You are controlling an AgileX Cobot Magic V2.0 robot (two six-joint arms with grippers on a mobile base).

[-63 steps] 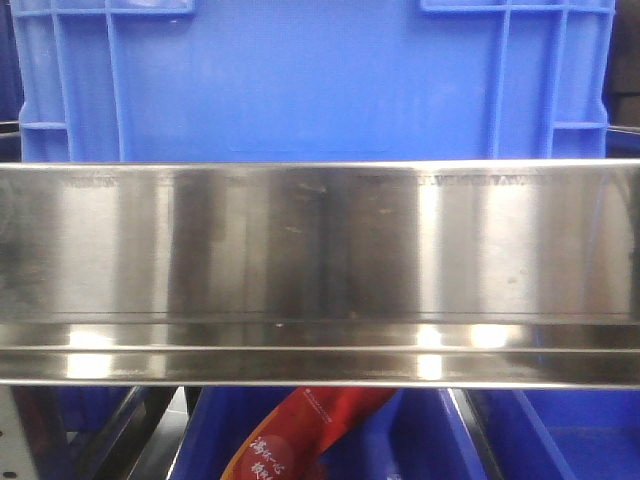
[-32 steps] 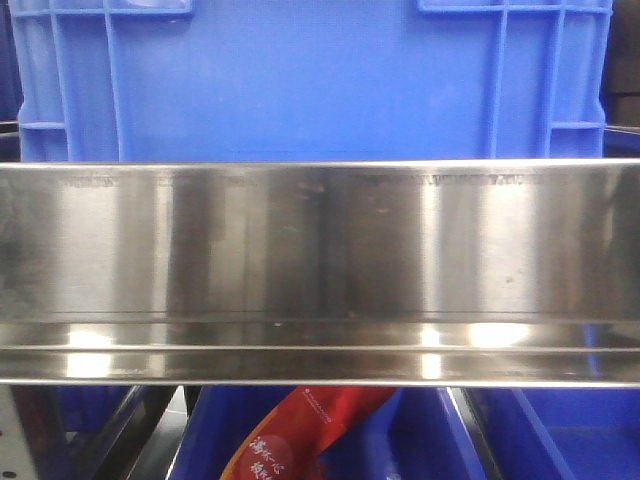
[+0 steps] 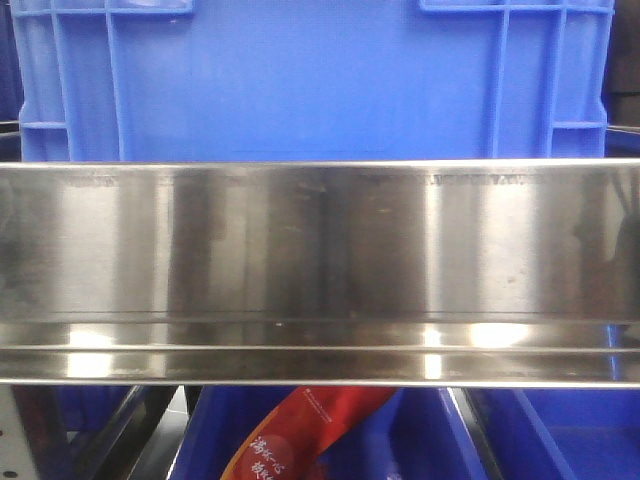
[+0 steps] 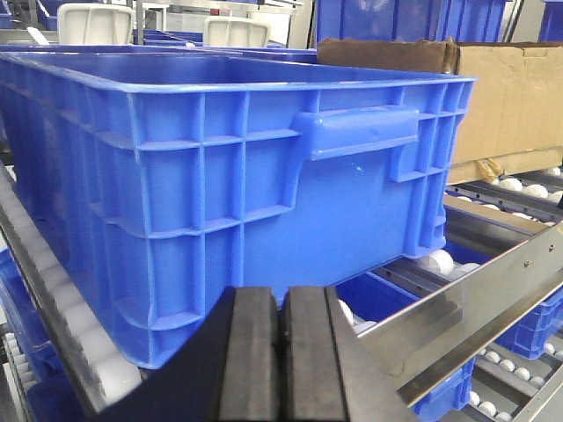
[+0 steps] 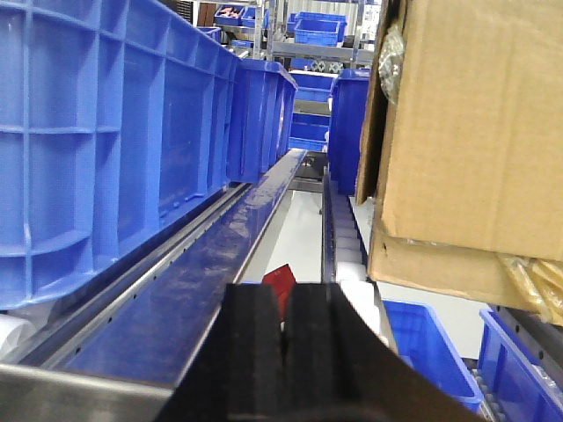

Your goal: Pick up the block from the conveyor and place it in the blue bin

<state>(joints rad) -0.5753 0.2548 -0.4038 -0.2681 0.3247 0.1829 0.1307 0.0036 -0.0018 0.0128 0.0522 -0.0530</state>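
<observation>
Left gripper (image 4: 281, 352) and right gripper (image 5: 286, 352) both have black pads pressed together, holding nothing. No block or conveyor belt in view, so its handling and grasp point cannot be judged; large ribbed blue plastic bin (image 4: 220, 167) sits on white rollers behind the brushed steel rail (image 3: 320, 260). Red packet (image 3: 300, 435) below carries white lettering, unreadable.

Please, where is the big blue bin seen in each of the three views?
Exterior front view: blue bin fills the top, behind the steel rail.
Left wrist view: it fills the left and centre, above the rail.
Right wrist view: its wall is at left.
Shared landmark: the steel rail.
</observation>
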